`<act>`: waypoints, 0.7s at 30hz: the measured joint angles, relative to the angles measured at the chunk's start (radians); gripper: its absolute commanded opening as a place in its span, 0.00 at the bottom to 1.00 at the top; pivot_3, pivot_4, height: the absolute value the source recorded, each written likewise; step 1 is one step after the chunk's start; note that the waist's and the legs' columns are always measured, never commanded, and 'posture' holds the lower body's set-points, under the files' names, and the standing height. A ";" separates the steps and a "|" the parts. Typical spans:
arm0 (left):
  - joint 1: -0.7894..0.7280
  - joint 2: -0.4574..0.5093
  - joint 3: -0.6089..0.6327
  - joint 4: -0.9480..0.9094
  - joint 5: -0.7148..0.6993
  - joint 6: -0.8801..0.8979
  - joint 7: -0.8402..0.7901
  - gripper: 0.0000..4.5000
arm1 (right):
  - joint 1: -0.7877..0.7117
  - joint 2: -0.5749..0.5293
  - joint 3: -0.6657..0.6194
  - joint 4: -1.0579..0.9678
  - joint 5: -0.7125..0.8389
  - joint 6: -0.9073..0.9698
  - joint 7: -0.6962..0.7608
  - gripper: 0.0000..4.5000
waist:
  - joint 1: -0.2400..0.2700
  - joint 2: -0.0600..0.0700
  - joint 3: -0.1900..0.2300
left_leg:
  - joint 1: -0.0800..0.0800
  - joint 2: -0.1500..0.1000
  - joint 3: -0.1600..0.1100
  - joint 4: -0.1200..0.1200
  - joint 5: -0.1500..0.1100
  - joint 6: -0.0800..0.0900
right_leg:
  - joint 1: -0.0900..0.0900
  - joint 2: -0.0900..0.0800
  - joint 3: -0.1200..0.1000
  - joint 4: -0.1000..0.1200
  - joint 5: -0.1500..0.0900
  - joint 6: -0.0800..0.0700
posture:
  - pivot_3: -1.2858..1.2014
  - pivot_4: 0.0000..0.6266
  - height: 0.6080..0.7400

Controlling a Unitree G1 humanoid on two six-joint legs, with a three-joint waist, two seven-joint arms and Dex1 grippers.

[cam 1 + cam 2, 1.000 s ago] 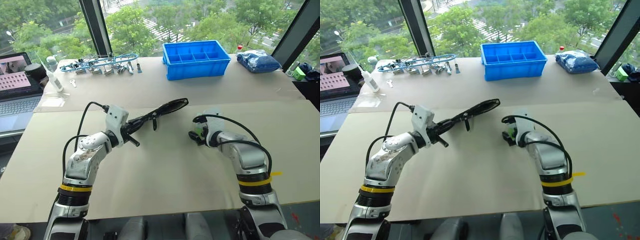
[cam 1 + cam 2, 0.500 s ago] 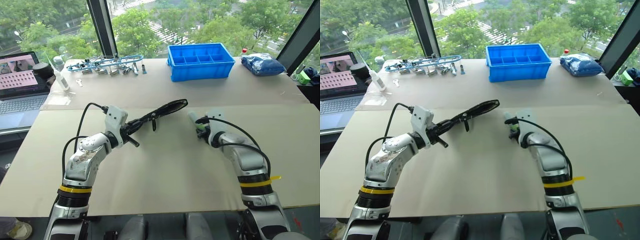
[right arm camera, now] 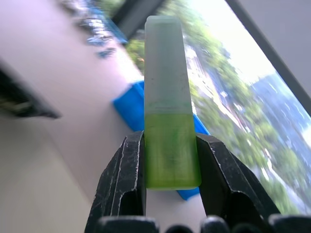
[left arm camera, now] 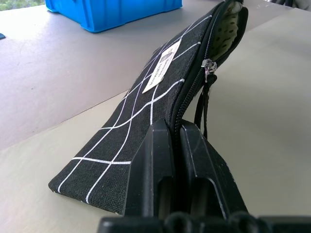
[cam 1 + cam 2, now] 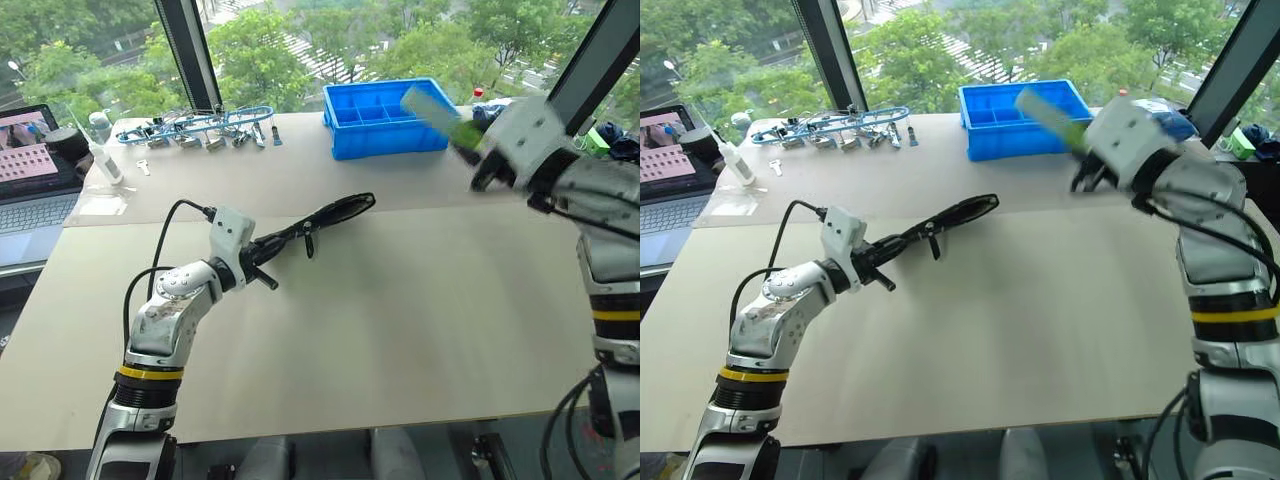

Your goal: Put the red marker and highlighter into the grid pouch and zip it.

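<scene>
Two grippers engaged | left gripper [image 4: 176, 145] pinches grid pouch [image 4: 160, 92] edge, propping its unzipped mouth open above table [image 5: 400, 320] | right gripper [image 3: 170, 160] grasps highlighter [image 3: 167, 111] aloft near blue bin [image 5: 385, 118], likely for insertion | red marker unseen.

Head stereo overlooks table [image 5: 400, 330]; wrist cams close.

Left gripper [image 4: 177, 145] jaws clamped; right gripper [image 3: 170, 160] raised, gripping.
</scene>
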 measured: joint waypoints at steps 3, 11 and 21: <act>-0.001 0.001 0.000 0.000 0.000 0.000 -0.005 0.00 | 0.047 -0.029 0.040 -0.031 -0.003 -0.116 0.093 0.24 | 0.004 0.000 0.000 | -0.001 0.000 0.000 0.000 0.000 0.000 | -0.001 0.000 0.000 0.000 0.000 0.000 | 0.52 0.24 1.00; -0.006 0.006 -0.003 0.000 0.000 0.002 -0.020 0.00 | 0.028 -0.026 0.089 0.017 -0.195 -0.333 0.075 0.24 | 0.005 0.000 0.000 | 0.000 0.000 0.000 0.000 0.000 -0.001 | -0.001 0.000 0.000 0.001 0.000 0.000 | 0.52 0.24 1.00; -0.014 0.009 -0.009 0.000 0.000 0.004 -0.028 0.00 | -0.027 0.030 0.118 0.094 -0.325 -0.375 0.020 0.24 | 0.008 0.000 0.000 | -0.001 0.000 0.000 0.000 0.000 -0.001 | -0.001 0.000 0.000 0.000 0.000 0.000 | 0.52 0.24 1.00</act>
